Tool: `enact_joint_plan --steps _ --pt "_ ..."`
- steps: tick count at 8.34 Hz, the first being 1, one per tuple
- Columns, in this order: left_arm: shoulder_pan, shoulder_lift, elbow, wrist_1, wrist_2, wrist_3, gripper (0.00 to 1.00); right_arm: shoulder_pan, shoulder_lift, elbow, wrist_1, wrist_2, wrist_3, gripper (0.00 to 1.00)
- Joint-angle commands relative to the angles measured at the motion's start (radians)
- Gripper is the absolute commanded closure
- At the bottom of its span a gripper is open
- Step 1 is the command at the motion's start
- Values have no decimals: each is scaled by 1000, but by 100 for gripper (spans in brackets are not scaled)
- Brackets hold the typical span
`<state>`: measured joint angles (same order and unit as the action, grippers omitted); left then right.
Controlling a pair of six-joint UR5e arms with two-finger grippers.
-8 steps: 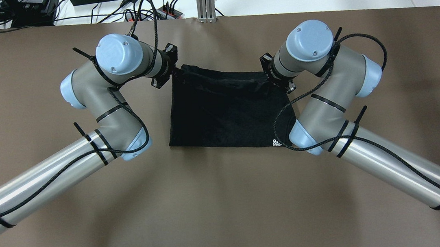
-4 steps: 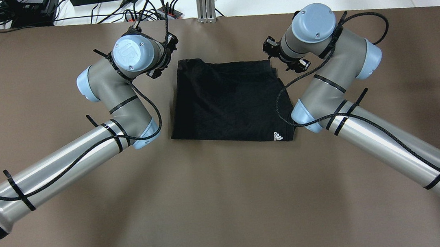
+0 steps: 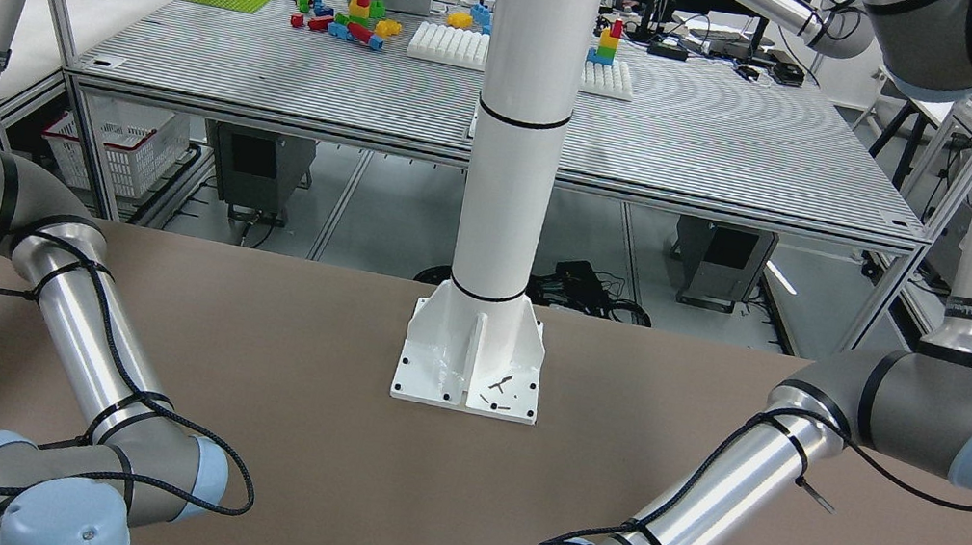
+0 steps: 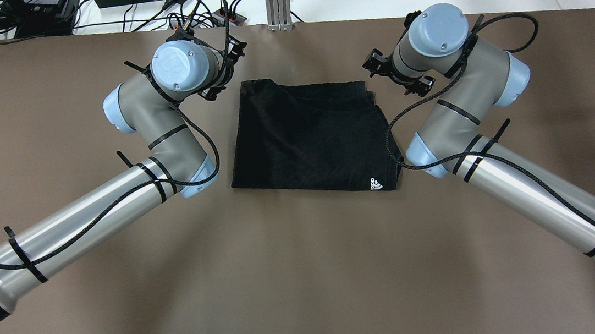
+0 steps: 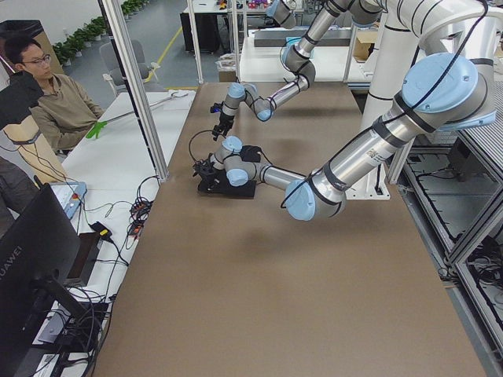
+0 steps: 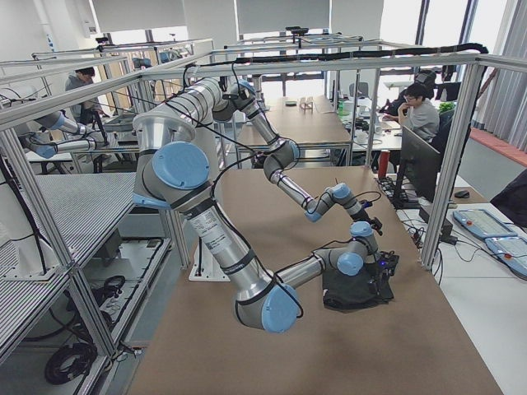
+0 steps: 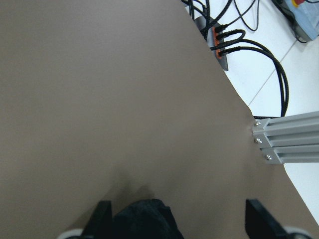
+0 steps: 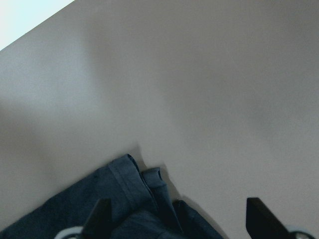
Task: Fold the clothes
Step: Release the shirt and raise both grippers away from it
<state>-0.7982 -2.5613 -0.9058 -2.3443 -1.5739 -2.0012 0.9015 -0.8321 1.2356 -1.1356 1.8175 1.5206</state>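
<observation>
Clothes [image 4: 311, 138] lie folded on the tabletop [image 4: 309, 276], left jaws and right jaws spread, empty (by the far corners), I reckon next is regrasping for another fold

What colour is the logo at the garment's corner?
White logo on the black garment; it shows best in the overhead exterior view.

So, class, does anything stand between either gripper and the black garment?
Nothing visible does. The left gripper and right gripper are both open at the black garment's far corners, with only the brown table showing there.
</observation>
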Motion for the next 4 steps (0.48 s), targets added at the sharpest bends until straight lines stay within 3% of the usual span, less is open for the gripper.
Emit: enact_joint_plan --steps 1,3,4 --pt "-13 68 -159 168 8 362 6 11 -61 50 8 -4 -353 5" --pt "-71 241 -426 467 18 848 6 104 -140 51 13 -3 -674 5" --pt "-135 360 -552 523 11 1066 6 144 -174 53 20 -7 -807 5"
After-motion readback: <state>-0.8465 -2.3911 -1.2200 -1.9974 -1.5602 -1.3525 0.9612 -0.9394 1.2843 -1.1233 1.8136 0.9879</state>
